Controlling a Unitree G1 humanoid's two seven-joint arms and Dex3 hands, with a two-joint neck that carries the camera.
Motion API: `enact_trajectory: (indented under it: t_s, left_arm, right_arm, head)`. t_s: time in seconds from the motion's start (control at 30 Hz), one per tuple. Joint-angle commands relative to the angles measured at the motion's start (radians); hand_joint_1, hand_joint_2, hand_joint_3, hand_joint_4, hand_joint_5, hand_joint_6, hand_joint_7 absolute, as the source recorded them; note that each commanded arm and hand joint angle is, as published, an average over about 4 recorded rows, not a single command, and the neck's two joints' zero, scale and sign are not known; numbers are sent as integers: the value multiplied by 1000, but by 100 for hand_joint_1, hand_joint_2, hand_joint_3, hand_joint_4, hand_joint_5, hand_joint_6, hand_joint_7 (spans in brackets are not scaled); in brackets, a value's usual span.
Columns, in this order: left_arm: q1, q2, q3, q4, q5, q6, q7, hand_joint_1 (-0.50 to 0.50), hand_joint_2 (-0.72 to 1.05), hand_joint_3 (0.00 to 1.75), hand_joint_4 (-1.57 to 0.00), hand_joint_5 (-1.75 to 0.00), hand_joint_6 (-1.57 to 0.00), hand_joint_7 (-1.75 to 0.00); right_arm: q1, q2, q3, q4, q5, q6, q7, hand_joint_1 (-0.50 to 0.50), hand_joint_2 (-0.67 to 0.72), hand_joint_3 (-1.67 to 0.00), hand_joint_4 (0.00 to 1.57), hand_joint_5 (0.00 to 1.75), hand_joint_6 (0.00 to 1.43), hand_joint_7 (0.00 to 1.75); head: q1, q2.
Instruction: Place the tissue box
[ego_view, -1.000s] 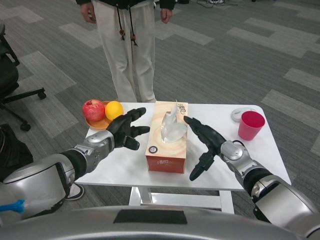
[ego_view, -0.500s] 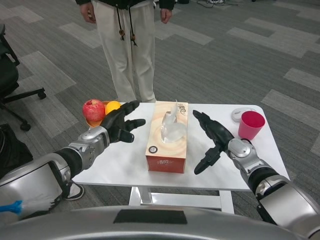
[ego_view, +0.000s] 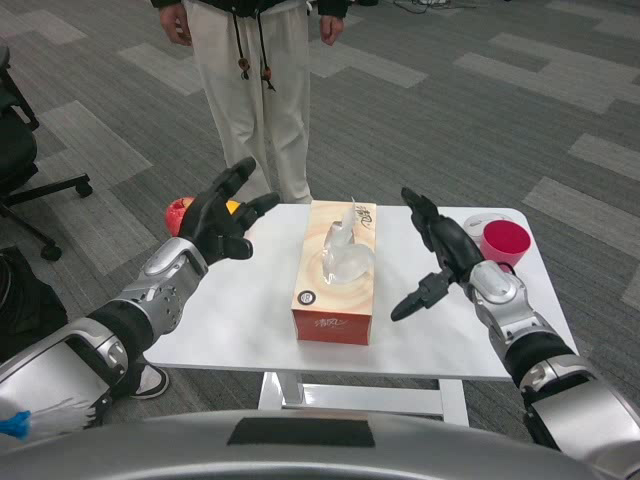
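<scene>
an orange tissue box (ego_view: 336, 272) stands lengthwise near the middle of a white table (ego_view: 240, 325), a tuft of white tissue (ego_view: 346, 250) rising from its top slot, its near end set back from the table's front edge. neither hand touches it. the robot's right hand (ego_view: 440, 258) hangs over the table to the right of the box, fingers spread and pointing away from the robot, thumb angled down toward the tabletop, holding nothing. the left hand (ego_view: 222, 217) is raised above the table's far left corner, well apart from the box, fingers fanned wide and likewise holding nothing. behind that hand sits a red apple (ego_view: 176, 212), mostly hidden, with a sliver of an orange fruit (ego_view: 232, 207) showing between the fingers; what they rest on cannot be made out. at the far right corner a pink cup (ego_view: 504, 243) stands upright just beyond the right hand, and a small white round object (ego_view: 481, 222) lies just behind it. beyond the table's far edge a person (ego_view: 252, 90) in light trousers stands on grey patterned carpet, arms at the sides. a black office chair (ego_view: 28, 170) is at the left edge of the view.
</scene>
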Motion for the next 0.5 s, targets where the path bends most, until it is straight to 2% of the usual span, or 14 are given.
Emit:
enact_trajectory:
  t_s: [0.03, 0.13, 0.27, 0.37, 0.5]
  left_arm:
    - [18, 10, 20, -38, 2, -17, 0, 50, -15, 9, 0, -77, 0, -21]
    - [23, 8, 30, -62, 2, -18, 0, 50, -2, 9, 0, -72, 0, -21]
    - [29, 8, 44, -103, 2, -30, 0, 50, -2, 9, 0, -77, 0, -21]
    - [36, 14, 69, -153, 9, -35, -1, 50, 1, 2, 0, -80, 0, -21]
    - [50, 22, 128, -234, 56, -39, -2, 50, -2, 9, 0, -77, 0, -21]
  right_arm:
    - [-1, -10, -22, -55, 4, -12, 8, -9, 15, -16, 0, 10, 0, 0]
    - [2, -12, -28, -94, 4, -14, 11, -9, 15, -16, 0, 10, 0, 0]
    - [9, -15, -35, -150, 6, -15, 11, -9, 15, -16, 0, 10, 0, 0]
    - [15, -19, -39, -196, 9, -15, 12, -11, 15, -16, 0, 10, 0, 0]
    - [18, -25, -46, -263, 11, -16, 12, -10, 15, -16, 0, 10, 0, 0]
  head:
    - [-2, 0]
    - [-6, -1]
    - [-8, -2]
    - [-9, -3]
    - [-8, -3]
